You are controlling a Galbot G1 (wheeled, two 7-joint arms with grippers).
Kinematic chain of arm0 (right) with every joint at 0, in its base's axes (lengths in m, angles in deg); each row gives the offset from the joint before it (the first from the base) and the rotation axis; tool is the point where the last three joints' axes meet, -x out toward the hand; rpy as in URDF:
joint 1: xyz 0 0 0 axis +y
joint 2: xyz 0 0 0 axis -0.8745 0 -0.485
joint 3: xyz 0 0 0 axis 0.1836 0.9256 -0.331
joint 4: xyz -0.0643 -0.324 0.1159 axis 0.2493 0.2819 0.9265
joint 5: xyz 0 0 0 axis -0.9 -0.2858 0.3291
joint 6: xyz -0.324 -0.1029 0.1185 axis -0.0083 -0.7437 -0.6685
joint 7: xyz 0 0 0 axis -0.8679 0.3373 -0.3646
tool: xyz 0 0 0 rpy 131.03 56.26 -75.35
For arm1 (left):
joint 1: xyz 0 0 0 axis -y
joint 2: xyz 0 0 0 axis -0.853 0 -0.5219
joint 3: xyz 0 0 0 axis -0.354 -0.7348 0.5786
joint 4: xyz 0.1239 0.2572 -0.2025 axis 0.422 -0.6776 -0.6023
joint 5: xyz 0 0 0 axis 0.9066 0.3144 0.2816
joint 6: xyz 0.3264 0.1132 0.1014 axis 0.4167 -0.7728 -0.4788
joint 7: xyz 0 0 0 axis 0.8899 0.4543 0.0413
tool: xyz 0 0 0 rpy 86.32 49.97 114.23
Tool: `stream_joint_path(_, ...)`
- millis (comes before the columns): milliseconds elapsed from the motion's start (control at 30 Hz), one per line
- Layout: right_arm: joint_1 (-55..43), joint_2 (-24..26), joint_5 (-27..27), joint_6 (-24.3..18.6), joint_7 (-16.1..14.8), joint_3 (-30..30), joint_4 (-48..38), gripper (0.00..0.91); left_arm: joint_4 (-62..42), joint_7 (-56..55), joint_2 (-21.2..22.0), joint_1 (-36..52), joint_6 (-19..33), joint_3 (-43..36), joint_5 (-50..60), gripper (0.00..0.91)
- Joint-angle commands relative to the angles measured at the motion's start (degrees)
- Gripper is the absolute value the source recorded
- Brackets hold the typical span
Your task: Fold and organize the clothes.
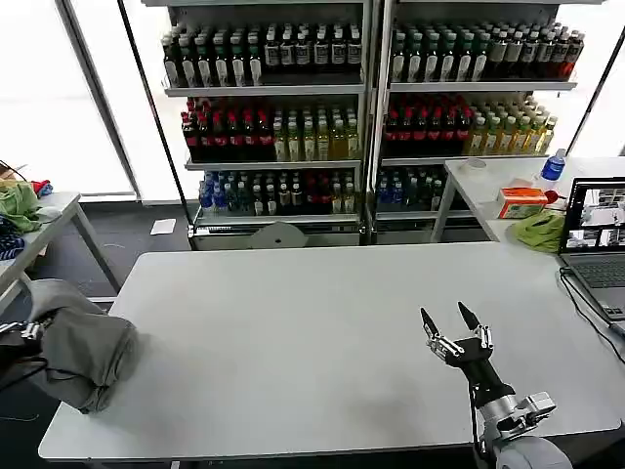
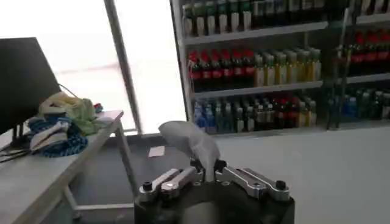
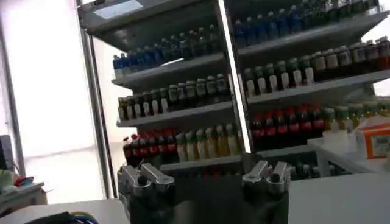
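Grey shirt (image 1: pixel 83 347), bunched, hangs over the left edge of the counter (image 1: pixel 312 332), which we find pale grey and otherwise bare. Behind stand shelves of bottles (image 1: pixel 361 107) before bright windows; a side table (image 2: pixel 55 158) to the left carries heaped cloths, and a laptop (image 1: pixel 598 239) sits at the right. We note the left gripper (image 2: pixel 206 169) with jaws clamped on a fold of the shirt at that left edge. The right gripper (image 1: pixel 450 323) hovers over the counter's right front, jaws apart and holding nothing, well apart from the shirt.
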Motion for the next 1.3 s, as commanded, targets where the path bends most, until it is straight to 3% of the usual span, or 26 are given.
stream_joint_path(33, 0.6, -1.2, -0.2, 0.3, 0.3, -0.9, 0.4, 0.907, 12.5, -20.2, 2.6, 11.2, -0.4, -35.5, -6.4, 0.010)
stream_joint_path(200, 3.0, -2.2, -0.3, 0.6, 0.3, -2.2, 1.2, 0.907, 8.2, -27.0, 4.3, 24.7, -0.4, -54.0, -16.0, 0.010)
stream_joint_path(333, 4.7, -3.0, -1.2, 0.6, 0.2, -2.7, 1.3, 0.907, -1.8, -29.2, 9.4, 36.6, -0.4, -64.5, -18.8, 0.010)
stream_joint_path(367, 5.0, -3.3, -1.4, 0.8, 0.3, -2.7, 1.4, 0.907, -4.1, -29.3, 10.3, 37.7, -0.4, -66.2, -18.9, 0.212)
stream_joint_path(400, 5.2, -3.5, -1.8, 1.3, 0.5, -2.6, 1.6, 0.907, -5.2, -29.4, 12.9, 40.0, -0.4, -67.0, -18.8, 0.504)
stream_joint_path(433, 5.3, -3.7, -2.2, 1.8, 0.6, -2.5, 1.7, 0.907, -7.4, -29.3, 14.5, 41.0, -0.4, -68.5, -18.8, 0.907)
stream_joint_path(600, 5.3, -3.6, -2.5, 6.0, 2.2, -1.1, 3.2, 0.907, -9.7, -27.3, 20.5, 42.8, -0.2, -71.2, -18.5, 0.907)
stream_joint_path(733, 3.7, -2.1, -0.8, 10.9, 3.7, 1.2, 4.1, 0.907, -6.1, -24.0, 22.0, 42.3, 2.8, -69.1, -20.9, 0.907)
stream_joint_path(933, -1.6, 0.0, 3.1, 17.6, 5.6, 6.1, 3.9, 0.907, 2.6, -20.3, 18.2, 38.4, 4.1, -61.2, -24.3, 0.907)
stream_joint_path(1133, -11.7, 0.4, 8.9, 23.4, 8.7, 17.0, 1.6, 0.907, 6.3, -16.5, 12.2, 30.8, 5.9, -48.2, -22.2, 0.907)
stream_joint_path(1300, -21.4, 2.3, 24.6, 33.1, 14.1, 28.5, -0.8, 0.907, 6.6, -12.4, 10.7, 24.7, 6.2, -36.4, -15.7, 0.907)
